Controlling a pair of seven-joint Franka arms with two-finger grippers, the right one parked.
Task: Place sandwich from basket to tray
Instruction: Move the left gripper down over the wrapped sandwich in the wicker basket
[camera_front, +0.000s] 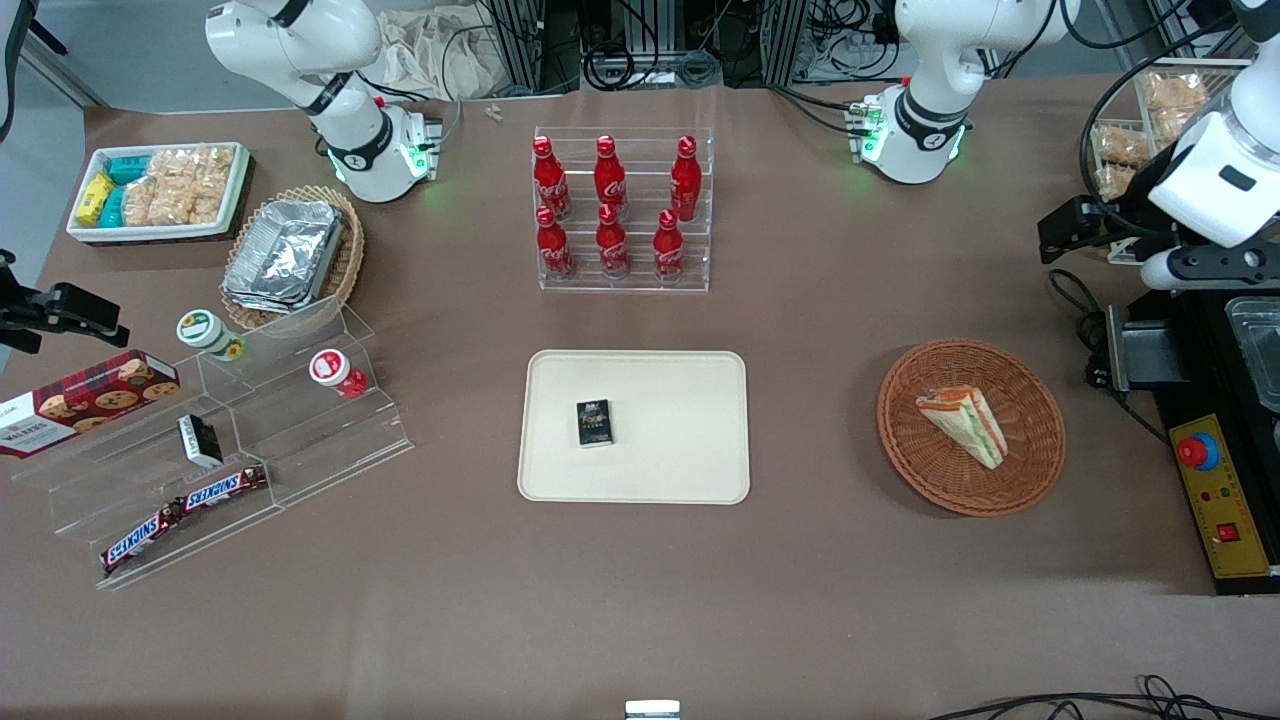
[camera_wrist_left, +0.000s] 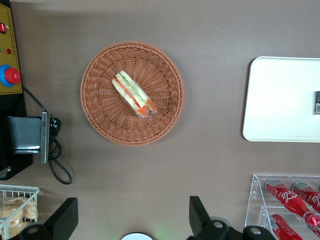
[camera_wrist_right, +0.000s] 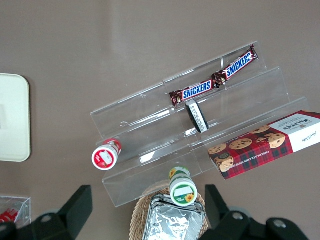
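Gripper (camera_wrist_left: 131, 220) hanging high over the table, fingers (camera_wrist_left: 64, 216) spread wide, nothing between them. Well below it, sandwich (camera_wrist_left: 134, 94) lying flat in the basket (camera_wrist_left: 100, 107), untouched. Farther off, toward the parked arm, tray (camera_wrist_left: 280, 100) carrying only a black box (camera_front: 594, 422). Near the tray, rack (camera_wrist_left: 260, 200) stocked with red bottles (camera_wrist_left: 282, 196).

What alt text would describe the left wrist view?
A wrapped sandwich lies in a round wicker basket on a brown table, with the open end effector apart from it. A cream tray holds a small black box.
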